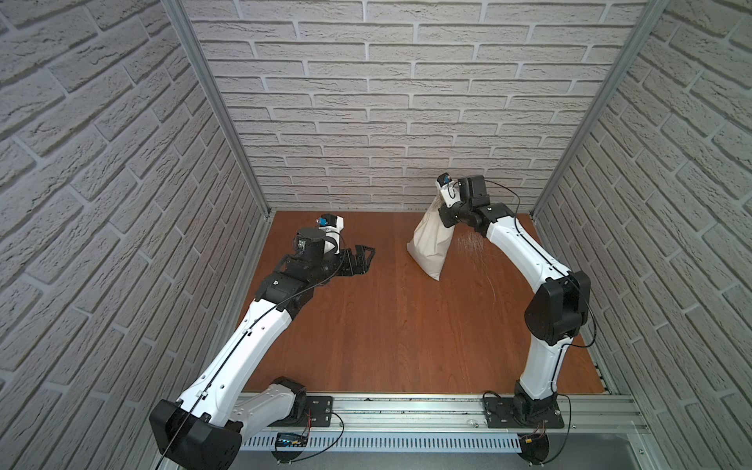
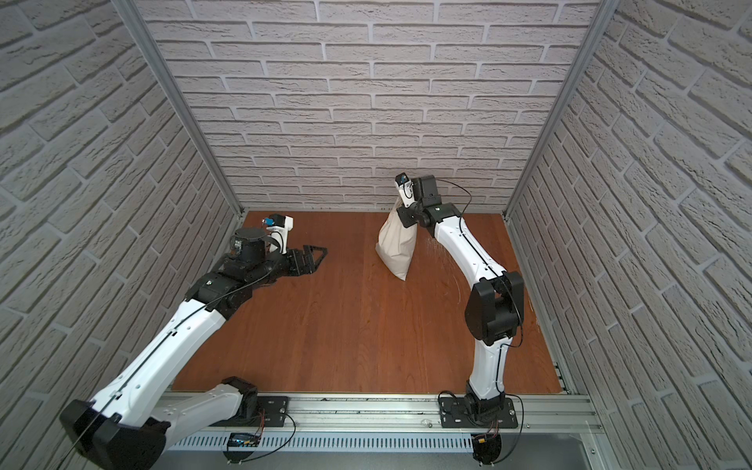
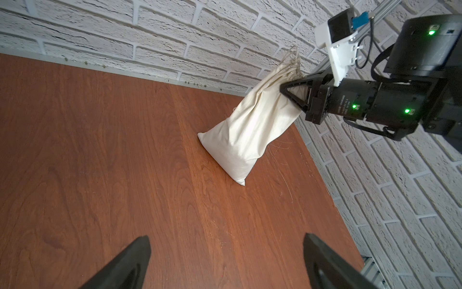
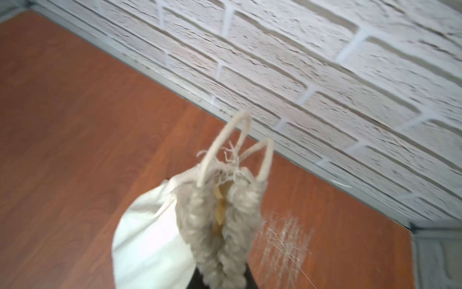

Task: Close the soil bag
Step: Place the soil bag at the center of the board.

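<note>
We see the bag [image 1: 429, 248], soft cream cloth, leaning on its bottom near the far edge of the desk [image 1: 386, 325], toward the far right corner, with our right gripper [image 3: 291, 93] pinched on its neck just under the puckered, fuzzy hem [image 4: 225, 225]. Two thin cord loops [image 4: 240, 140] poke out above a hem that shows only a narrow slit. We judge that our left gripper [image 3: 225, 250], jaws spread wide and well apart from the bag, should stay put while the right lowers the limp cloth and then lets go.

Wooden table [image 1: 366, 325] (scratched) bears the tilted soil bag [image 1: 429, 248].
</note>
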Robot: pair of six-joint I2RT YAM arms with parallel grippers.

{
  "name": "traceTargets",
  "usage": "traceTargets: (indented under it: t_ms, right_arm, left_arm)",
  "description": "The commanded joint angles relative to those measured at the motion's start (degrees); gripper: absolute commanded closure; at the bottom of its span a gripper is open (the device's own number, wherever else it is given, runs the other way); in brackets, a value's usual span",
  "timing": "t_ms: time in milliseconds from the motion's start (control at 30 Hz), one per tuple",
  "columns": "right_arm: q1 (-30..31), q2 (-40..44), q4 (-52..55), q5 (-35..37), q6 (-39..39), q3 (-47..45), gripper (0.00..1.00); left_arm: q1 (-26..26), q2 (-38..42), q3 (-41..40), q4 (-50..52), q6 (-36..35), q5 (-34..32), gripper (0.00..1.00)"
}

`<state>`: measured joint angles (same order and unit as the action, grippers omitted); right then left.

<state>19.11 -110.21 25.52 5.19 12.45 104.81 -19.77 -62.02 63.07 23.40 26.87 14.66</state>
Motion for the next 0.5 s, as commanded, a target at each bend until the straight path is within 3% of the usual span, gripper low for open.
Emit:
traceTargets:
  t_ms: [0, 200, 467]
  right_arm:
    - [-0.9, 0.6, -4.5, 14.1, -0.6, -2.6, 0.97]
    - [0.7, 2.7, -9.8, 7.2, -0.8, -9.5, 0.97]
    - [11.6, 0.4, -10.7, 2.0, 2.7, -15.1, 0.97]
  left_arm:
    - [0.4, 0.6, -1.0, -3.2, -0.8, 0.9, 0.02]
    - [0.4, 0.4, -2.2, -4.7, 0.0, 1.1, 0.02]
    - [0.5, -0.1, -3.1, -5.5, 0.9, 1.4, 0.02]
